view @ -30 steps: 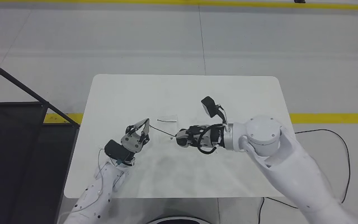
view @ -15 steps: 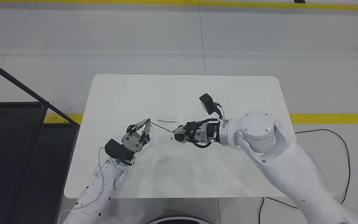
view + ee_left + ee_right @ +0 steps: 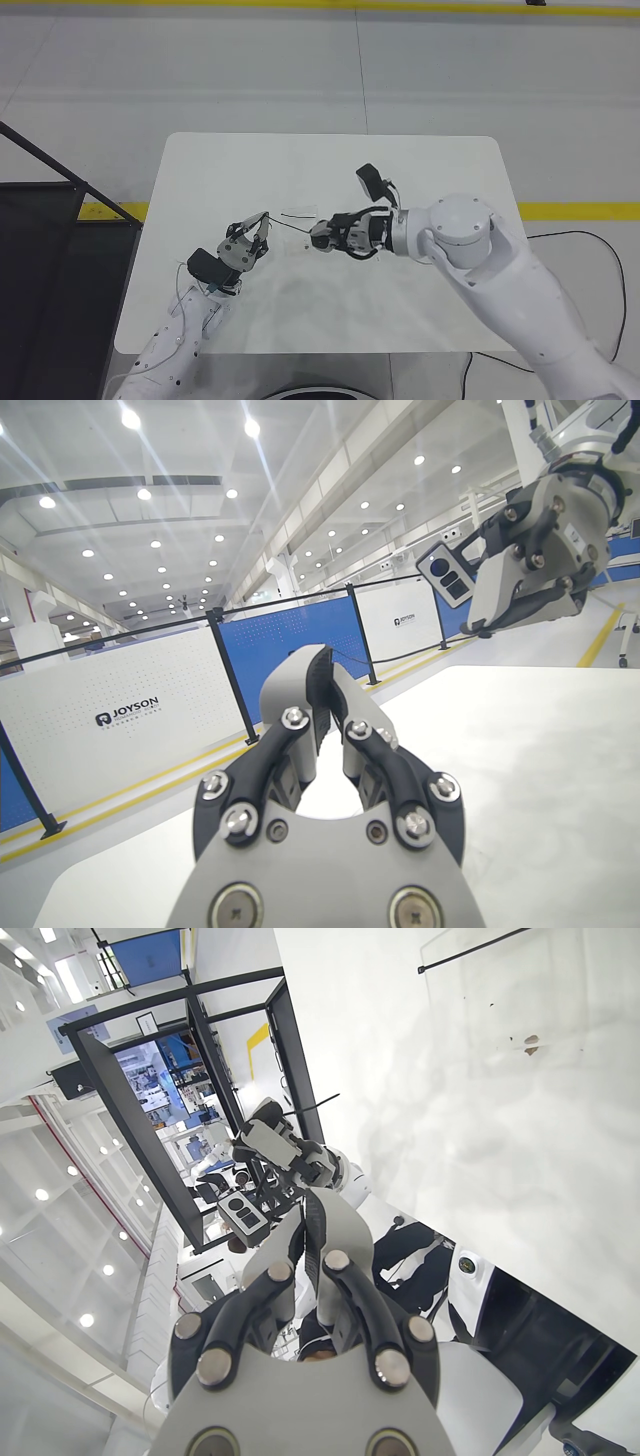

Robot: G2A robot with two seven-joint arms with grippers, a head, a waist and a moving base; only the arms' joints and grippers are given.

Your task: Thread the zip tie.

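My left end effector (image 3: 327,662) is clamped narrow on the zip tie (image 3: 290,229), held above the desk (image 3: 430,170); my right end effector (image 3: 316,238) is shut close by, facing it, and it's unclear whether it holds anything. No loop yet, so I judge the threading is still to do. Beyond, a second tie (image 3: 298,212) lies flat.

Bright ceiling lamps (image 3: 131,419) flare into streaks; soft shadows mottle the table (image 3: 400,300).

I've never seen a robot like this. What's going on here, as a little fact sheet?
table: white
left gripper: shut on held zip tie, a thin black strip sticking out of it
right gripper: shut, facing the left gripper close by; unclear whether it holds anything
spare zip tie: lying flat on the table, beyond both grippers
loop: none visible
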